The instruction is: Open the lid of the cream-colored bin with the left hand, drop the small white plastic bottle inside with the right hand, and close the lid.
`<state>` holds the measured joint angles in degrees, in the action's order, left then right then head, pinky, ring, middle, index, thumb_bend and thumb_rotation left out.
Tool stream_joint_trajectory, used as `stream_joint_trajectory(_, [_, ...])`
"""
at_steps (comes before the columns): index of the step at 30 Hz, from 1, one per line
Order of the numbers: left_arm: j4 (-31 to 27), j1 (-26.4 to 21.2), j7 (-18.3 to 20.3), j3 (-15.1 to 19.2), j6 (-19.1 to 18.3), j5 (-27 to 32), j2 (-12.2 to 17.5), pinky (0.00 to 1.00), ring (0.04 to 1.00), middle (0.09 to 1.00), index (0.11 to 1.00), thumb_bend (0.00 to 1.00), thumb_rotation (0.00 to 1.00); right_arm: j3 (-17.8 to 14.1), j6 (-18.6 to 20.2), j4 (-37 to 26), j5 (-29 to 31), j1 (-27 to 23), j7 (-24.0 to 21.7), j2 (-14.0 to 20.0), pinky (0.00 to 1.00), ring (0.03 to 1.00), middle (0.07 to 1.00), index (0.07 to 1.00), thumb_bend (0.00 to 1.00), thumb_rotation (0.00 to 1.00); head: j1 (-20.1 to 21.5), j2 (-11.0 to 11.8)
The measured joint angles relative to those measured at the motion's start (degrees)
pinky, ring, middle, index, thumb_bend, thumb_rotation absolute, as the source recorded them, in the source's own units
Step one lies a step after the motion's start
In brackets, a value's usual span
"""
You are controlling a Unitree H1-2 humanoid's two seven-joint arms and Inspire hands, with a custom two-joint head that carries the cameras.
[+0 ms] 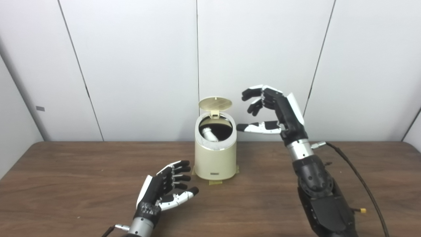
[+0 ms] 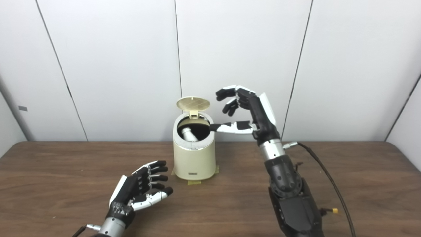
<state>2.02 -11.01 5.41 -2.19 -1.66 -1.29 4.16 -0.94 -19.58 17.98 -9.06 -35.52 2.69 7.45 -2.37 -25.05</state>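
Left eye view: we see the bin (image 1: 215, 154) on the surface (image 1: 65, 184), its lid (image 1: 215, 104) standing up.
Bottle (image 1: 209, 133): inside the bin, leaning.
Right eye view: our right hand (image 2: 245, 113) is spread and holds nothing, beside the rim.
Left hand (image 2: 139, 189): spread, holding nothing, low.
Lid feel: we think light and stiff; push its top edge down.

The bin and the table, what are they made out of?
The bin looks like smooth cream plastic, maybe painted metal: its side is even and a bit shiny, and a bright silvery ring runs round the opening. Its lid, standing open, looks like the same cream plastic. The table looks like dark wood or a wood-look coating: brown grain streaks run across a matte top.
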Motion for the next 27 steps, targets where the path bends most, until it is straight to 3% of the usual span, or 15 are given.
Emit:
stream_joint_trajectory(5, [0.04,0.0,0.06,0.19,0.02,0.05,0.15,0.62,0.697,0.765,0.787,0.69,0.03,-2.13,-0.9,-3.23,2.89,7.21,-0.33,1.59,0.4,0.493,0.707,0.716,0.75,0.0,0.09,0.09])
stream_joint_trajectory(10, [0.03,0.0,0.04,0.39,0.09,0.05,0.52,0.62,0.691,0.762,0.785,0.68,0.04,-3.77,5.46,-4.6,8.48,15.39,-2.11,1.91,0.66,0.7,0.827,0.824,0.76,0.11,-0.09,0.0])
stream_joint_trajectory(13, [0.03,0.0,0.02,0.53,0.32,0.13,0.48,0.62,0.691,0.761,0.781,0.69,0.05,-3.94,6.2,-4.27,11.65,18.3,-3.33,1.56,0.69,0.766,0.855,0.846,0.77,0.17,-0.09,0.0])
stream_joint_trajectory(15, [0.03,0.0,-0.15,0.95,0.59,0.3,0.33,0.63,0.713,0.781,0.788,0.72,0.1,-3.99,5.5,-2.8,13.48,18.38,-4.14,1.2,0.66,0.767,0.868,0.867,0.78,0.24,-0.09,-0.09])
stream_joint_trajectory(20, [0.02,0.13,-1.1,2.08,1.82,0.41,-0.81,0.66,0.777,0.828,0.821,0.75,0.19,-4.14,1.69,1.07,16.58,17.51,-6.21,0.5,0.66,0.764,0.868,0.871,0.82,0.29,-0.61,0.26])
stream_joint_trajectory(24, [0.02,-0.23,-2.19,2.26,2.84,-1.07,-0.78,0.73,0.879,0.918,0.928,0.8,0.31,-4.21,-0.71,3.31,16.78,16.13,-6.85,-0.27,0.75,0.786,0.869,0.867,0.87,0.34,-0.7,0.35])
stream_joint_trajectory(27, [0.01,-2.24,-2.42,2.25,2.75,-2.85,0.72,0.8,0.926,0.963,0.985,0.85,0.36,-4.42,-0.99,3.63,17.09,15.9,-7.21,-0.46,0.74,0.802,0.875,0.866,0.87,0.32,-0.79,0.53])
